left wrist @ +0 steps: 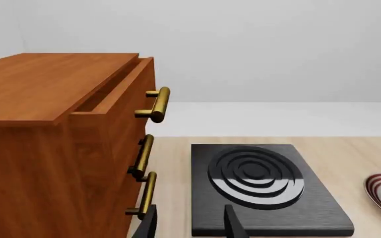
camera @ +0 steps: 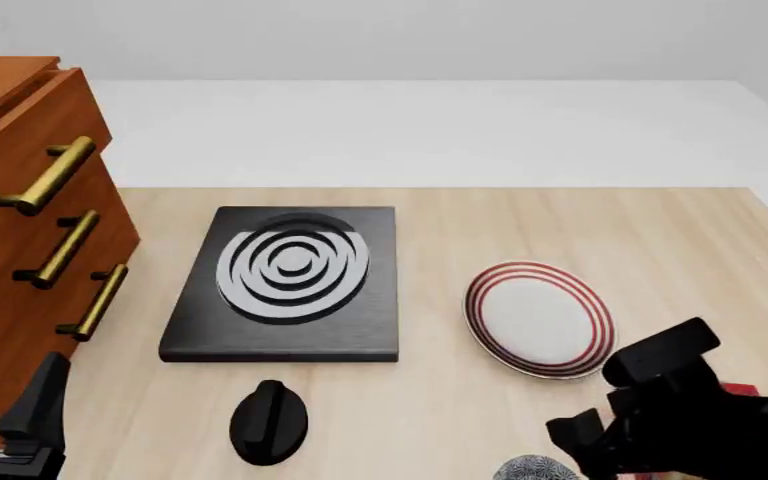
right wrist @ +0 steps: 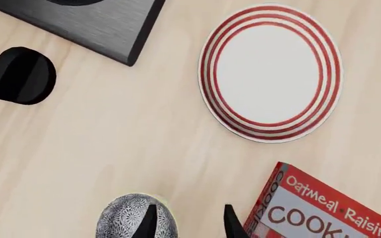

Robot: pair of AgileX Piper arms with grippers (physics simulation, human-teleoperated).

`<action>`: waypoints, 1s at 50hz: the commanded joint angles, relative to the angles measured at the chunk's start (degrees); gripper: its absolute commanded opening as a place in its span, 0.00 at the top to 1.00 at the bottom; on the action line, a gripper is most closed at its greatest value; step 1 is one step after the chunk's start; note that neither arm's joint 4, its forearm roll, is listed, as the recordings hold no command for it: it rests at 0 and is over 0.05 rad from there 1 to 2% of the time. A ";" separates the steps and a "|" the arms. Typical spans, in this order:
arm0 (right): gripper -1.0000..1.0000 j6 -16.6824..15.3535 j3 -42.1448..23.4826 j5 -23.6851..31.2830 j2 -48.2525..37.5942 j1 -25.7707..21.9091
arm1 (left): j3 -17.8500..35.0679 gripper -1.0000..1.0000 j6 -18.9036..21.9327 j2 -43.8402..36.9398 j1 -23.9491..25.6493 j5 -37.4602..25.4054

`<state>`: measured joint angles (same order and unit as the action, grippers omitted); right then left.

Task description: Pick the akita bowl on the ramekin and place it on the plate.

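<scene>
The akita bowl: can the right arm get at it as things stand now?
Probably yes. The right hand hangs open just above the akita bowl, one finger over its edge. Nothing lies between them; the cookie box sits beside, apart.

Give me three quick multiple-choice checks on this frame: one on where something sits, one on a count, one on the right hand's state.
1. In the front view, the plate lies:
A. right of the black slab
B. on the slab
C. against the wooden cabinet

2. The cabinet shows how many brass handles?
A. one
B. three
C. five

3. The right hand is:
A. shut on the plate
B. open beside the akita bowl
C. holding the cookie box

Answers:
1 A: bare wood separates plate and slab.
2 B: three handles run down the cabinet front.
3 B: the right wrist view shows its fingers apart, one over the bowl's edge, the other beside the box.
</scene>
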<state>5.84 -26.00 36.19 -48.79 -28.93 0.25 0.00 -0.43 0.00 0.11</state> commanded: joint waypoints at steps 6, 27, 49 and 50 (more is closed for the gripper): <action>0.00 -1.88 4.96 -0.12 0.07 0.49 | 0.00 0.00 0.00 0.00 0.00 0.00; 0.00 -2.92 6.86 0.06 -0.35 -1.04 | 0.00 0.00 0.00 0.00 0.00 0.00; 0.00 2.56 8.79 -4.92 -4.90 -6.31 | 0.00 0.00 0.00 0.00 0.00 0.00; 0.00 2.62 8.84 -4.98 -4.93 -6.35 | 0.00 0.00 0.00 0.00 0.00 0.00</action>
<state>6.21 -17.94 33.02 -52.06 -33.25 0.25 0.00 -0.43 0.00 0.11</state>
